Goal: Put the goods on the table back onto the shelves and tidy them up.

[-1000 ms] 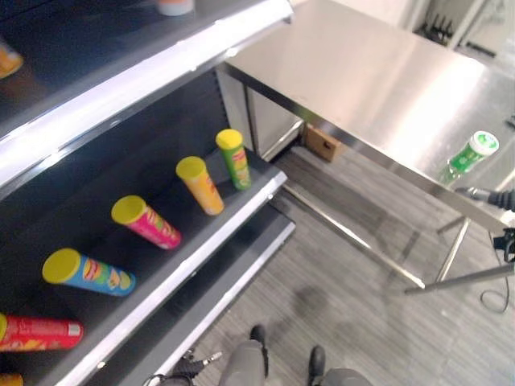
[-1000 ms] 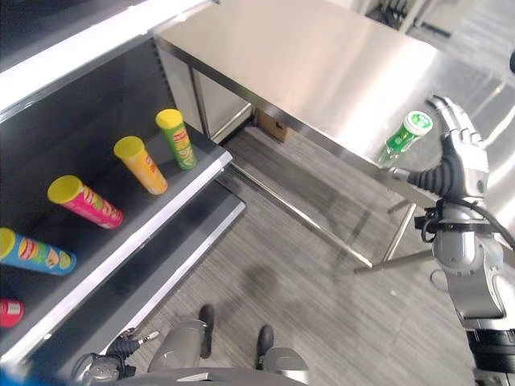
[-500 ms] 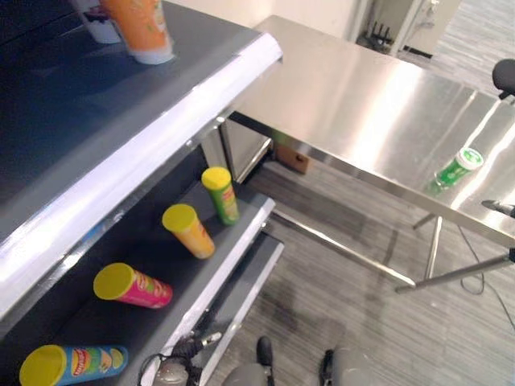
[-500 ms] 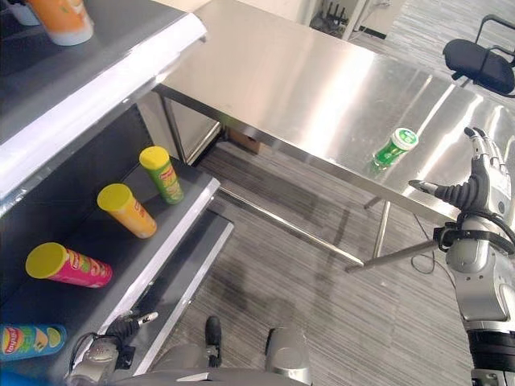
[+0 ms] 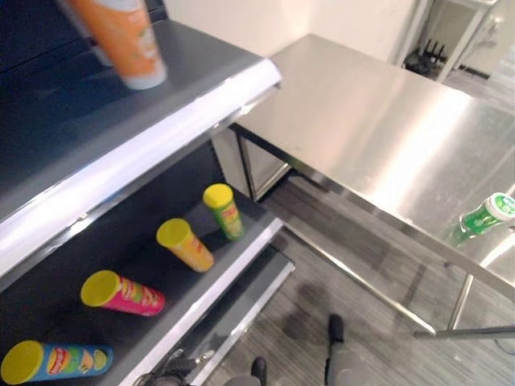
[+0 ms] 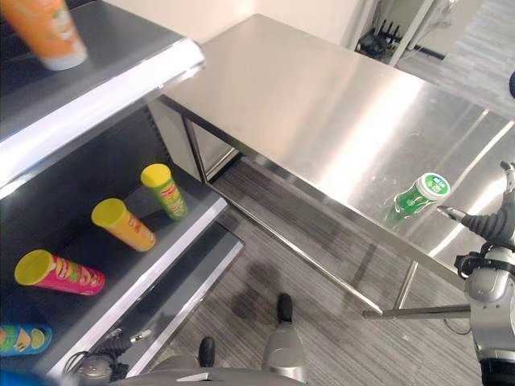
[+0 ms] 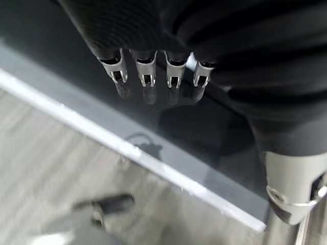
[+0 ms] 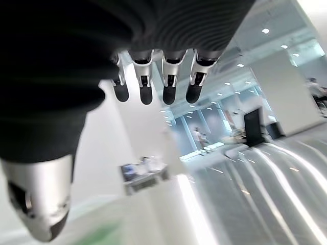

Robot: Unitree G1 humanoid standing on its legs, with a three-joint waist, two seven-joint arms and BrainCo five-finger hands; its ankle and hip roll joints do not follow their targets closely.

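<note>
One green bottle point(image 6: 417, 199) stands near the steel table's point(image 6: 322, 104) front edge, just beyond the right hand's point(image 6: 492, 227) outstretched, empty fingers. Wrapping them round the bottle's middle should keep it upright. Left hand point(image 7: 168, 51) hangs loose-fingered, idle, over a dark shelf point(image 7: 204, 143)

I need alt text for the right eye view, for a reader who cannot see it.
A green bottle stands near the front edge of a steel table, with the robot's right hand raised beside it. To the left, a dark shelf holds yellow-lidded tube cans standing upright, and an orange container stands on the shelf above.
</note>
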